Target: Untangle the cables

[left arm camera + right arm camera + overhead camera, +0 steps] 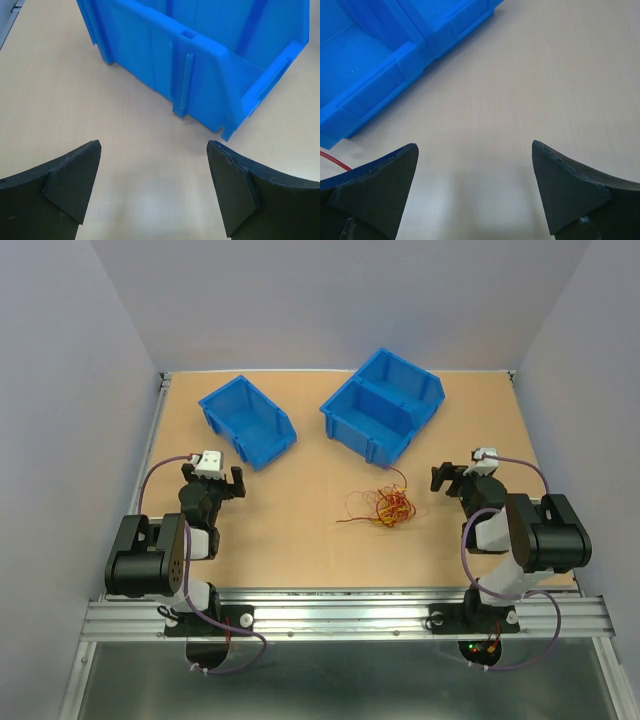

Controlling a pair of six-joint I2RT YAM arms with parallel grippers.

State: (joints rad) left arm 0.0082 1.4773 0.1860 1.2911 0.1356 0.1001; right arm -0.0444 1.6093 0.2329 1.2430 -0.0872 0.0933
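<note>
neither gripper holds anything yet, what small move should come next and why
Probably swing the right gripper left and down toward the cables: it stands open, it is the nearer one, and they lie untouched on the table.

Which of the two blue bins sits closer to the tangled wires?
The larger, two-compartment bin on the right; the wire tangle lies just in front of it. The smaller single bin stands farther left.

The right bin [380,405] stood just beyond the cables [380,507], the left bin [247,420] far-left; table [290,540] near and beside them lay open.
</note>
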